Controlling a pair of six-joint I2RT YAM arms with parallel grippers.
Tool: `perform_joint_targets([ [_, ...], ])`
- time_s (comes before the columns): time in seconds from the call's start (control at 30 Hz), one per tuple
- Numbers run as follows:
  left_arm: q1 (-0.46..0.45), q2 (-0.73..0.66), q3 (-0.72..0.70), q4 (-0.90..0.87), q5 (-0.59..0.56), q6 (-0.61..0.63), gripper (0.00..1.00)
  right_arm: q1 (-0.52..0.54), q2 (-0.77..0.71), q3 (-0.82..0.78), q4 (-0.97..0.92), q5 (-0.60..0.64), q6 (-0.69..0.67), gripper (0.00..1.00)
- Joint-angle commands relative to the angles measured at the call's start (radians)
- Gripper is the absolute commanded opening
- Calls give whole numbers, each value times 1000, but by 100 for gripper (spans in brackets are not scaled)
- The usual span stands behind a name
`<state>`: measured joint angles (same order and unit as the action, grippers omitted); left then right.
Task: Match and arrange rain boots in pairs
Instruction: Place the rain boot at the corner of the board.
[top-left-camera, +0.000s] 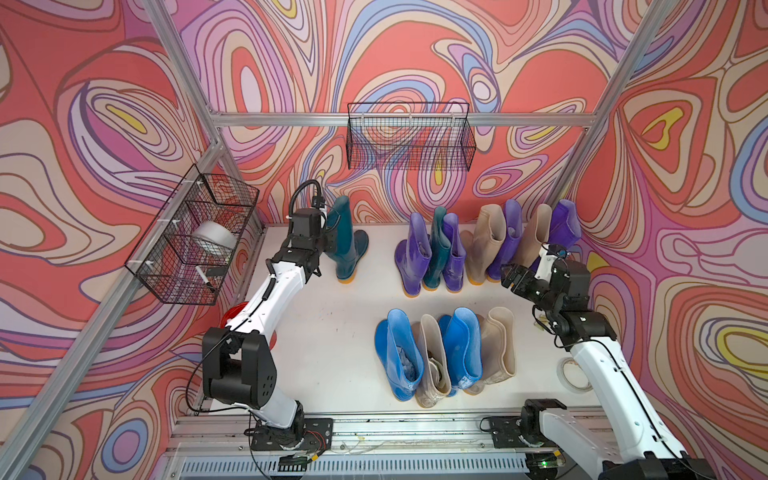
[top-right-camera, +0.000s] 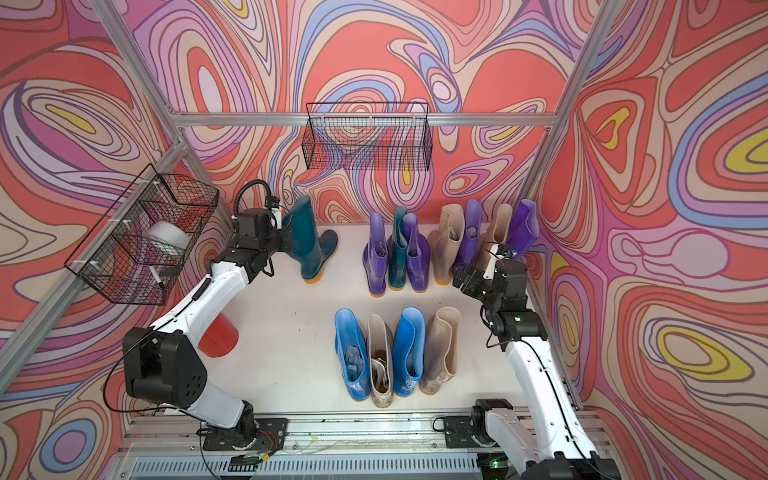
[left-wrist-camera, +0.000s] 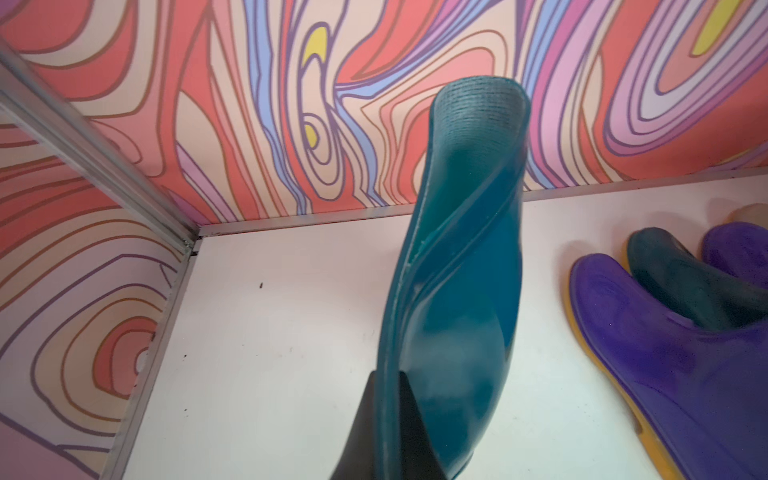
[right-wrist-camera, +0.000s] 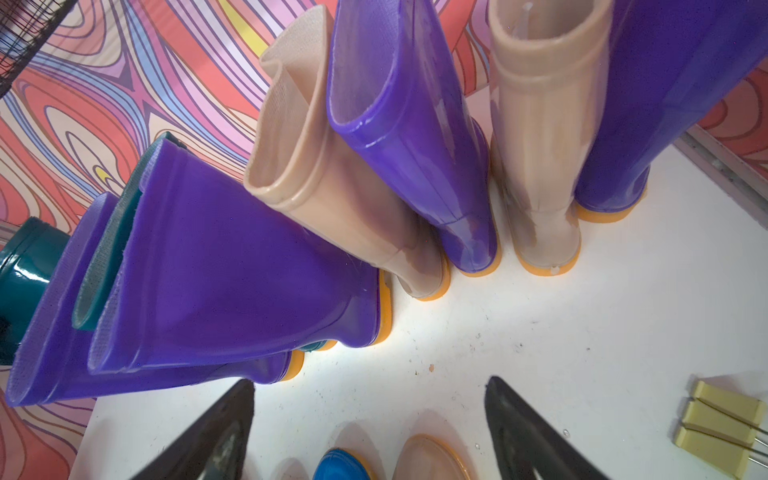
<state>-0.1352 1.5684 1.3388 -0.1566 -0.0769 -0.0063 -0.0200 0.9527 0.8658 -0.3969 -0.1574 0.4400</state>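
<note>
1. Left gripper (left-wrist-camera: 387, 401) is clamped on the cuff edge of a dark teal boot (top-left-camera: 347, 245). That boot is upright at the back left of the white table (top-left-camera: 332, 332), apart from the rest.
2. Right gripper (right-wrist-camera: 370, 386) is spread wide with nothing in it, just in front of the back row.
3. The back row is packed tight: four purple boots (top-left-camera: 413, 257), the other dark teal boot (top-left-camera: 435, 266) and two beige boots (top-left-camera: 484, 245).
4. In the front row, two bright blue boots (top-left-camera: 399, 357) alternate with two more beige ones.

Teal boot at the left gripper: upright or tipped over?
Upright: the teal boot stands sole down, shaft up, with the left gripper shut on its shaft.
</note>
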Motion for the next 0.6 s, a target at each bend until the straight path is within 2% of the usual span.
perform_joint_targets([
  [0.0, 51, -7, 32, 136, 44, 33, 0, 5, -24, 18, -6, -5, 9, 88],
  [0.27, 146, 75, 91, 160, 51, 72, 0, 5, -33, 35, -37, 9, -7, 88],
  [0.4, 185, 123, 149, 146, 18, 75, 0, 6, -41, 31, -45, 19, -7, 88],
  [0.57, 222, 128, 166, 148, 14, 77, 0, 5, -48, 23, -51, 25, -6, 88],
])
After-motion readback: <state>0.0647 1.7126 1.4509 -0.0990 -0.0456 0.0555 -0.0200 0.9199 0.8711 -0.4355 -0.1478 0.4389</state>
